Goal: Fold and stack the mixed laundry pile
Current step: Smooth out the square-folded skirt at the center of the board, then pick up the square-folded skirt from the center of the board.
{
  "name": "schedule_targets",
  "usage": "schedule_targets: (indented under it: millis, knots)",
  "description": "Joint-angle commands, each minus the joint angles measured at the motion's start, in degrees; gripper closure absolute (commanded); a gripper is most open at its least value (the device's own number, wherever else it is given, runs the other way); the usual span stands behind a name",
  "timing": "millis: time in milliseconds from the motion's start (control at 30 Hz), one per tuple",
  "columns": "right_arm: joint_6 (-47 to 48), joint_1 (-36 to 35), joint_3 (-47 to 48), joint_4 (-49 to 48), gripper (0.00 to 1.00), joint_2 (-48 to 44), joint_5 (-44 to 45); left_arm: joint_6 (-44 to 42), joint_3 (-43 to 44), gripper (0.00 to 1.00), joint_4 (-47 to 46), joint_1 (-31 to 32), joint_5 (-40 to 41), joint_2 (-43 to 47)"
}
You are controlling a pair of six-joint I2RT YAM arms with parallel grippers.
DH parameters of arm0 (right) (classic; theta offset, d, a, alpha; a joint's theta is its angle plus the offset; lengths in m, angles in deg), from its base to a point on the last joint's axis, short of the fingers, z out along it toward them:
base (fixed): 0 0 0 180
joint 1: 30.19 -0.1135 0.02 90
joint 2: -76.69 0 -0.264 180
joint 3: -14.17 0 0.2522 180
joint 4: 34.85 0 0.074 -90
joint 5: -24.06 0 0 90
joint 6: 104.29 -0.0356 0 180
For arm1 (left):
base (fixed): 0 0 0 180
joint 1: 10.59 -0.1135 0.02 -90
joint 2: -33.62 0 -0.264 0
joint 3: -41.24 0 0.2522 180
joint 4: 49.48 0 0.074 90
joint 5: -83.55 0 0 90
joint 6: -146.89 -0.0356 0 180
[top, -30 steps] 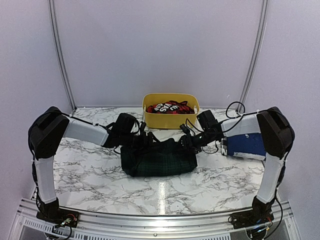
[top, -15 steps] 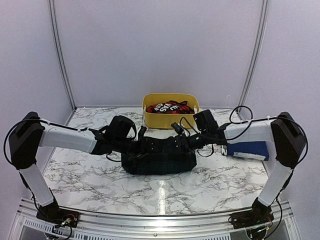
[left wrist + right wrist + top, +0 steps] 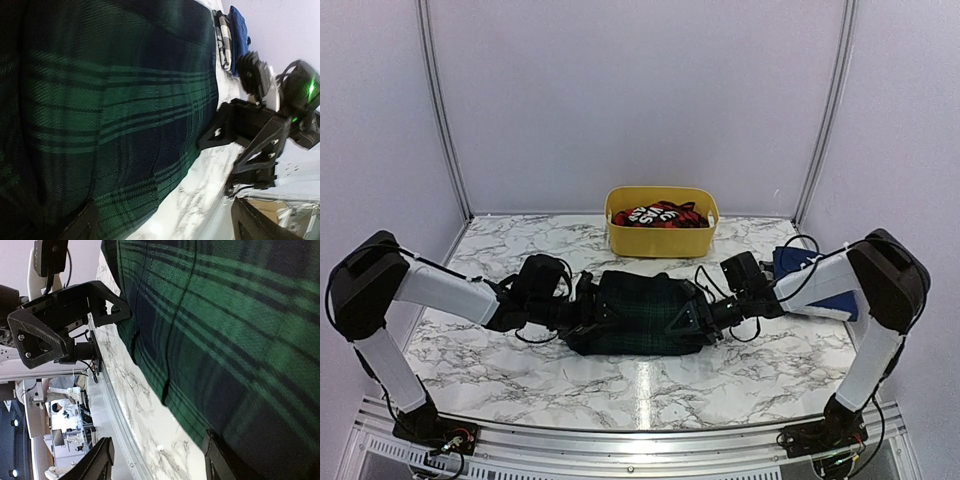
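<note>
The dark green-navy tartan garment [image 3: 640, 312] lies folded on the marble table [image 3: 520, 360], mid-table. My left gripper [image 3: 588, 312] rests low at its left end, open; in the left wrist view the tartan [image 3: 110, 100] fills the frame and the gripper [image 3: 170, 225] straddles its near edge. My right gripper [image 3: 700, 318] sits at the right end, also open [image 3: 160, 457], with the tartan's hem [image 3: 210, 340] beside one finger [image 3: 220, 457]. The red-and-black garment [image 3: 660, 214] lies in the tub. The navy blue garment [image 3: 832, 300] is partly hidden behind my right arm.
The yellow plastic tub [image 3: 660, 240] stands at the back centre, just behind the tartan garment. A metal rail [image 3: 640, 440] runs along the near table edge. Walls close in on both sides.
Both grippers have moved from the tartan garment's far edge to its two ends, closer to the near side. The left jaws have spread wider. The garment now lies flatter.
</note>
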Motion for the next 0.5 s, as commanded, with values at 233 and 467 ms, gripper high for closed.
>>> schedule_targets:
  millis: [233,467]
  knots:
    - [9.6,5.5,6.3,26.9,0.29,-21.2,12.6,-40.9,25.9,0.01,41.6,10.6,28.9,3.6]
    - [12.5,8.5,6.7,34.6,0.10,-31.8,23.3,-59.3,38.5,0.01,43.9,20.3,41.1,-8.1]
